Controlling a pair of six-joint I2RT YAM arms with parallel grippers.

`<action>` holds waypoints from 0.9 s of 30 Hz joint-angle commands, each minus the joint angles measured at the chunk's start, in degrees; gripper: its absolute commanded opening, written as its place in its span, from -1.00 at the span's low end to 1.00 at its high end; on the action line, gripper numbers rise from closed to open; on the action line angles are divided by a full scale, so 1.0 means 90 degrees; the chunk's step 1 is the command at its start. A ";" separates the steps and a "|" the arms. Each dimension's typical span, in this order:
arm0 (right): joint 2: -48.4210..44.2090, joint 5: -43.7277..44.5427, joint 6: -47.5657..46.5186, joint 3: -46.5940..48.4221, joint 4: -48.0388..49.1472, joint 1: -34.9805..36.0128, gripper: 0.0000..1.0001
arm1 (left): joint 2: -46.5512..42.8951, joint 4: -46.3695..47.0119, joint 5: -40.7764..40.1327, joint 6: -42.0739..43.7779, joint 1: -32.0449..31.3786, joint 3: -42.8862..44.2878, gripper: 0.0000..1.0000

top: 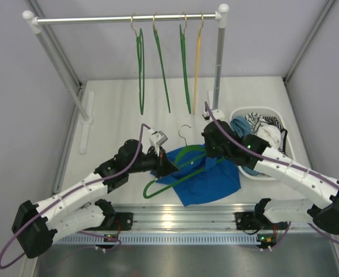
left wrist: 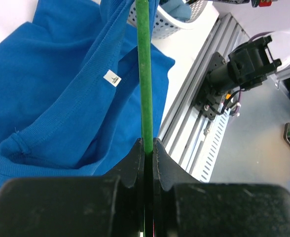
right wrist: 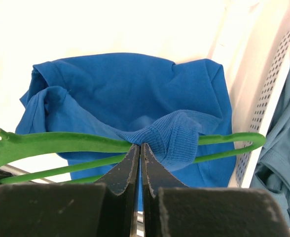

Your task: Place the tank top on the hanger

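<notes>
Pale grey walls (top: 8,86) enclose a white worktop (top: 117,115). Metal rail (top: 123,19) spans 12 o'clock. Lighting even.

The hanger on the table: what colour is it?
The hanger is green, clearest in the right wrist view.

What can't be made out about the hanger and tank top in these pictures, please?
Right wrist view: whether the right gripper pinches only the tank top or the hanger too; bunched fabric covers its jaws' tips.
Left wrist view: the label print, too small.
Top view: one end of the hanger, behind the right gripper.
</notes>
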 commanded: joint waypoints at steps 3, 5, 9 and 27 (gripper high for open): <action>-0.0188 0.0192 -0.0086 0.0335 -0.0273 -0.0058 -1.00 | 0.0179 0.1874 0.0260 -0.0214 -0.0025 -0.0135 -1.00; -0.0179 0.0231 -0.0086 0.0374 -0.0361 -0.0078 -1.00 | 0.0305 0.2041 0.0339 -0.0204 -0.0025 -0.0115 -1.00; -0.0208 0.0435 -0.0066 0.0432 -0.0575 -0.0088 -1.00 | 0.0491 0.2207 0.0436 -0.0097 -0.0025 -0.0047 -1.00; -0.1097 0.0291 -0.0369 -0.0124 0.0000 -0.0185 -0.11 | 0.1410 0.3057 0.0563 -0.0097 -0.0025 -0.0106 -1.00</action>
